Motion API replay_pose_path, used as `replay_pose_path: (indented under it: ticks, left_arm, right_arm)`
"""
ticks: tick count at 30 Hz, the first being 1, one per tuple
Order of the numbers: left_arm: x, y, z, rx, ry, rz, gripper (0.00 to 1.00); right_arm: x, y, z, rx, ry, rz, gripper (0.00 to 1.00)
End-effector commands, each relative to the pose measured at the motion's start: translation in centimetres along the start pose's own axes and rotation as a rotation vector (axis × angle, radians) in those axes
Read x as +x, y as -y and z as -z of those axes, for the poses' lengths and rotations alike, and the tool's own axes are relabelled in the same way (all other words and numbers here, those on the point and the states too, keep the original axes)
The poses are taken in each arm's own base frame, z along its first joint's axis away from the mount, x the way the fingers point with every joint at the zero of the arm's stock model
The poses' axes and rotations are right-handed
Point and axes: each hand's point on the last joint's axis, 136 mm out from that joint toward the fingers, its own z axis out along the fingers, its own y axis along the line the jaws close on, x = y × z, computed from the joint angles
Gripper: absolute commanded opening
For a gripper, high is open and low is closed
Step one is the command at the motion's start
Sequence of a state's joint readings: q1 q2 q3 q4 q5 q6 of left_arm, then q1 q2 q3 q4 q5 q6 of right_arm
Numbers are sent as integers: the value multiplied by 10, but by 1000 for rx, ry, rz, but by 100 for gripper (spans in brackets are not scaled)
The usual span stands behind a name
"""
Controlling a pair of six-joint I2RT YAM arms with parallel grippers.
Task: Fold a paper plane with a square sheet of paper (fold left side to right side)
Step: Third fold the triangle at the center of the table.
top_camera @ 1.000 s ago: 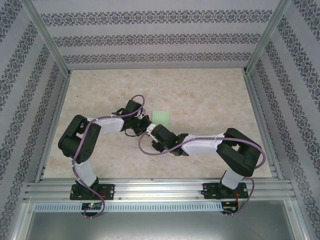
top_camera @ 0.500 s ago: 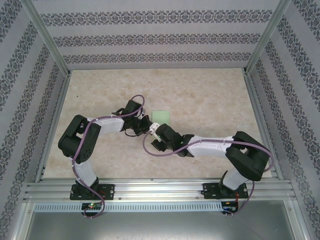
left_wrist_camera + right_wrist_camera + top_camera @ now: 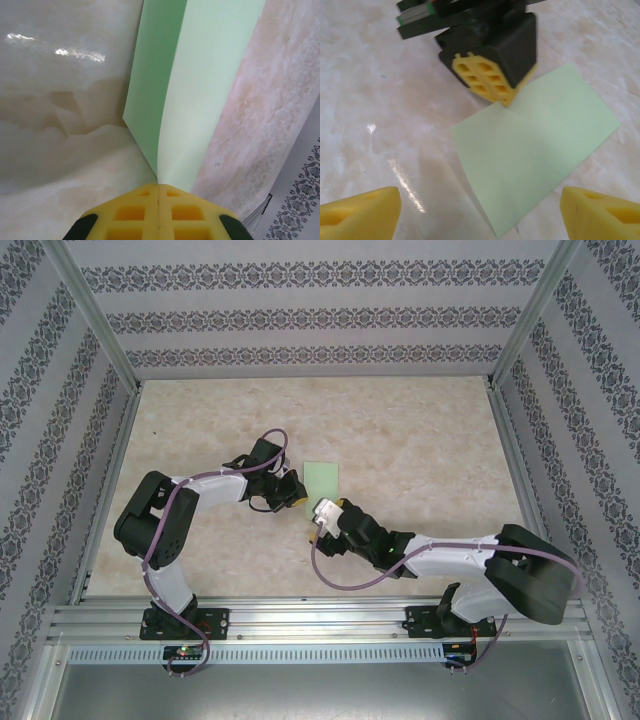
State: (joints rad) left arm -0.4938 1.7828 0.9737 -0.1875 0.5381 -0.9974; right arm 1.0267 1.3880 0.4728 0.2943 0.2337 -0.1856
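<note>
One paper (image 3: pixel 321 478) rectangle lies on the counter (image 3: pixel 420 440), left jaws clamped on its edge, right jaws wide apart beside it. Best hold that pinch steady while the right presses along the crease, edges aligned.

no legible txt, no labels, brands, nos. or signs in any view
</note>
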Motion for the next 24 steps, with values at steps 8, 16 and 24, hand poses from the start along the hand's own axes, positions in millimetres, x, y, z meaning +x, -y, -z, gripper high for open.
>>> replay_pose_path:
  ticks: [8,16,24]
  left_arm:
    - [3,18,7,33,-5,-13,0]
    - [3,17,7,30,-8,-11,0]
    - [4,15,6,27,-13,-8,0]
  right_arm:
    - [-25,2,-27,117,31,196,79]
    - [-25,0,-36,145,10,226,66]
    - [-26,-2,-40,143,-4,222,47]
